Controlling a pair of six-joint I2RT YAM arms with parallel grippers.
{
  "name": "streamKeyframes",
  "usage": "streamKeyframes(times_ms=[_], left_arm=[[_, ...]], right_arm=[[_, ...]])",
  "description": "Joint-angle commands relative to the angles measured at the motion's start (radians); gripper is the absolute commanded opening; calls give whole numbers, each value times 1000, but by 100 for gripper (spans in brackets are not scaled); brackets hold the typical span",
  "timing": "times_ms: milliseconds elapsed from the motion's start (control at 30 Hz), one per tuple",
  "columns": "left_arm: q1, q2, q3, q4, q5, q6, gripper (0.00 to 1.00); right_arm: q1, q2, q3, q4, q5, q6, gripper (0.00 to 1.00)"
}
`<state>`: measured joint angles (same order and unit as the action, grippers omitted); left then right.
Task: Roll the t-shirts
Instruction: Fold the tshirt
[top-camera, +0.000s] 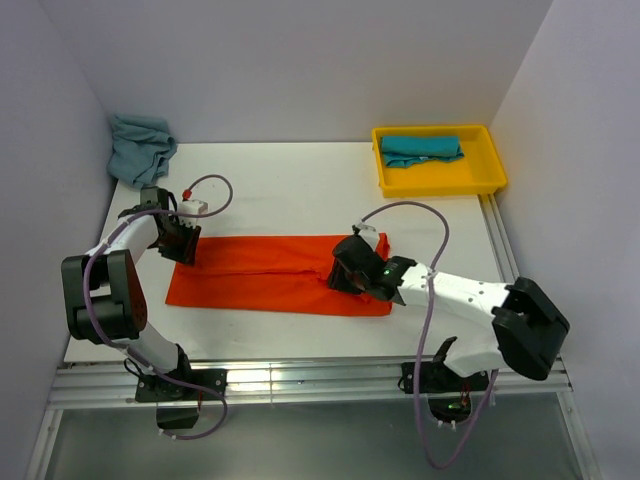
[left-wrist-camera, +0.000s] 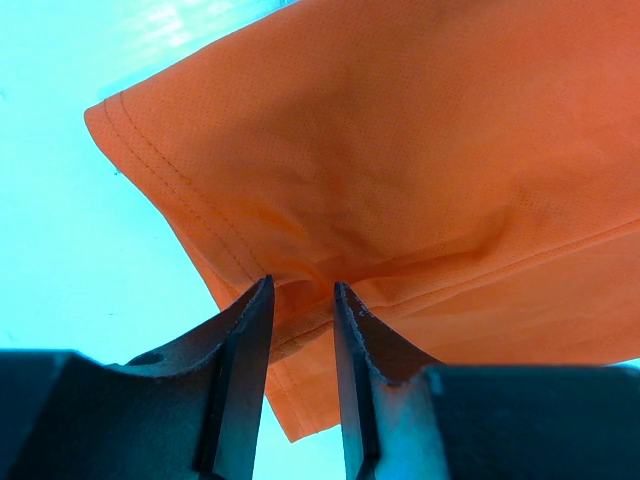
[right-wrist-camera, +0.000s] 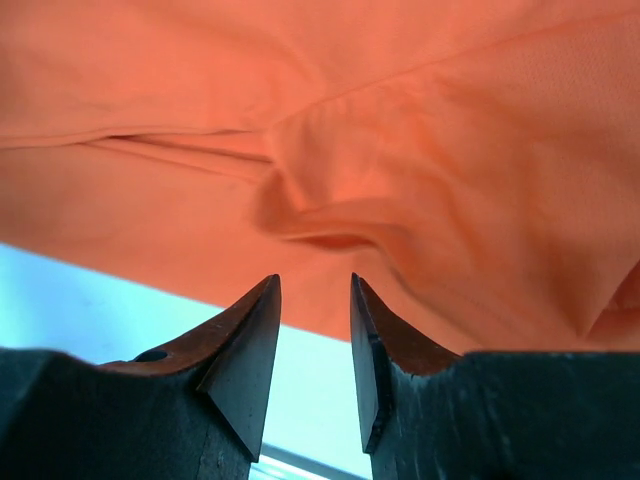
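An orange-red t-shirt (top-camera: 260, 275) lies folded into a long flat strip across the middle of the table. My left gripper (top-camera: 182, 250) is at its left end. In the left wrist view the jaws (left-wrist-camera: 302, 282) stand narrow, with the tips apart over a loose fold of the orange cloth (left-wrist-camera: 400, 150). My right gripper (top-camera: 342, 275) sits over the strip's right part. In the right wrist view it (right-wrist-camera: 315, 282) is open. Its tips are just inside the cloth's (right-wrist-camera: 400, 150) edge, bare table shows between them, and a small pucker lies just ahead.
A teal t-shirt (top-camera: 420, 150) lies rolled in the yellow tray (top-camera: 440, 185) at the back right. A crumpled grey-blue t-shirt (top-camera: 140, 148) sits in the back left corner against the wall. White walls close in on the left, back and right.
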<state>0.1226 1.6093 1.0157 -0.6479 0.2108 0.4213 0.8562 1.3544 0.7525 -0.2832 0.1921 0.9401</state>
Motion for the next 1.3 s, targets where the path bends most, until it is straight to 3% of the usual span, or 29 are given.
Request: streamKeyframes(times_ms=[0, 200, 533, 900, 1267], left_arm=[[-3, -8, 35, -4, 2, -16, 36], [-1, -28, 67, -32, 22, -21, 38], [-3, 4, 75, -36, 27, -35, 37], [-1, 18, 55, -21, 16, -33, 36], [-1, 31, 53, -12, 3, -33, 36]], right_arm=[[9, -95, 16, -43, 64, 20, 42], [1, -155, 48, -76, 125, 23, 47], [-34, 136, 183, -25, 87, -20, 41], [35, 256, 110, 91, 18, 54, 38], [37, 247, 158, 16, 69, 39, 40]])
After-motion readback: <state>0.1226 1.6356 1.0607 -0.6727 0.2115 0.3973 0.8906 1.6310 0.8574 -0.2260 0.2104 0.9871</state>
